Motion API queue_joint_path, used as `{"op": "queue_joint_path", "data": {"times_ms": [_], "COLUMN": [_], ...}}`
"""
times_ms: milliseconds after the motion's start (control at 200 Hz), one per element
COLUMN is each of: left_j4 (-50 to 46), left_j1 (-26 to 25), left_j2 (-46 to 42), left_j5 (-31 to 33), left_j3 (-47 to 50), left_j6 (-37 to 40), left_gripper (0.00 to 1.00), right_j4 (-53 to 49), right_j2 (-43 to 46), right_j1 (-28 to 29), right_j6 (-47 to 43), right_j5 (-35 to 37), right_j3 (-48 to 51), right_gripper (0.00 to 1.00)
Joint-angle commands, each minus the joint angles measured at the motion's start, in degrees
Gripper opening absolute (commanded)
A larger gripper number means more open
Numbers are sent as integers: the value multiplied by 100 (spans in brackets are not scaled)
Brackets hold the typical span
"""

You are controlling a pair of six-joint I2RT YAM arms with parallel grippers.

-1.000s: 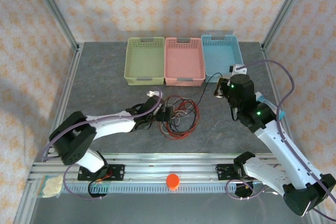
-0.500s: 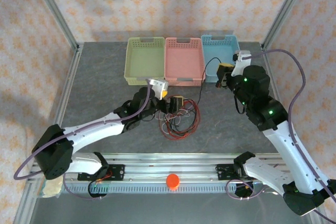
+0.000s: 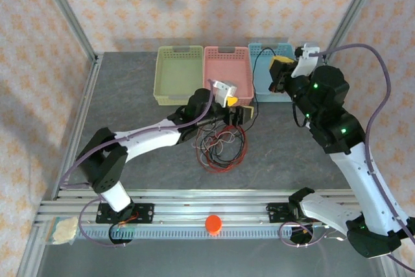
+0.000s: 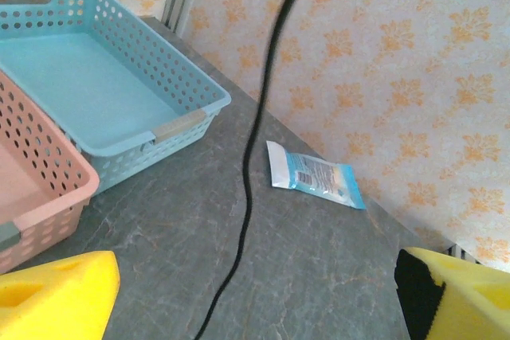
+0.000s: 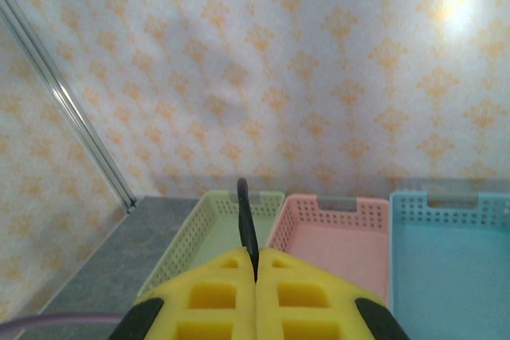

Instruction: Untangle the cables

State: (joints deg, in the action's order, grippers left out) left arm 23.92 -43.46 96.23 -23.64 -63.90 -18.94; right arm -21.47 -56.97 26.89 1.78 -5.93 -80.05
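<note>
Orange-patterned walls (image 3: 194,4) enclose a grey marbled table (image 3: 123,89).

Blue basket (image 4: 171,69): plastic w/ holes; table (image 4: 319,268): matt, stone-look.

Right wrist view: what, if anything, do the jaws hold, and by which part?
The right gripper is shut on a black cable, pinched close to its end, with the long run arching out past the jaws and down to the pile.
</note>
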Motion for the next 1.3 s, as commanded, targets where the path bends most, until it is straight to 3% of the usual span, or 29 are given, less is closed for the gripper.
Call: {"op": "queue_joint_path", "data": {"times_ms": [0, 200, 416, 656, 841, 1116, 1297], "left_j4": [89, -11, 228, 551, 508, -309, -660], "left_j1": [40, 65, 67, 105, 218, 581, 1038], "left_j2": [237, 591, 865, 784, 205, -846, -1227], "left_j5": [-114, -250, -859, -890, -222, 1306, 1546], "left_j3": [-402, -739, -1056, -943, -348, 515, 835], "left_j6": [165, 206, 142, -117, -163, -153, -289], "left_gripper": [91, 91, 89, 86, 84, 86, 86], "right_j4": [312, 476, 476, 483, 616, 826, 994], "right_j2": [-32, -198, -418, -490, -650, -1383, -2061], "right_j1": [-15, -9, -9, -9, -9, -9, -9], "right_j6": [-150, -279, -367, -405, -251, -37, -33], "right_j5": [188, 842, 693, 716, 912, 1440, 1655], "right_j3": [-368, -838, -1270, -1282, -1179, -1303, -1586], "right_gripper": [0, 0, 0, 0, 0, 0, 0]}}
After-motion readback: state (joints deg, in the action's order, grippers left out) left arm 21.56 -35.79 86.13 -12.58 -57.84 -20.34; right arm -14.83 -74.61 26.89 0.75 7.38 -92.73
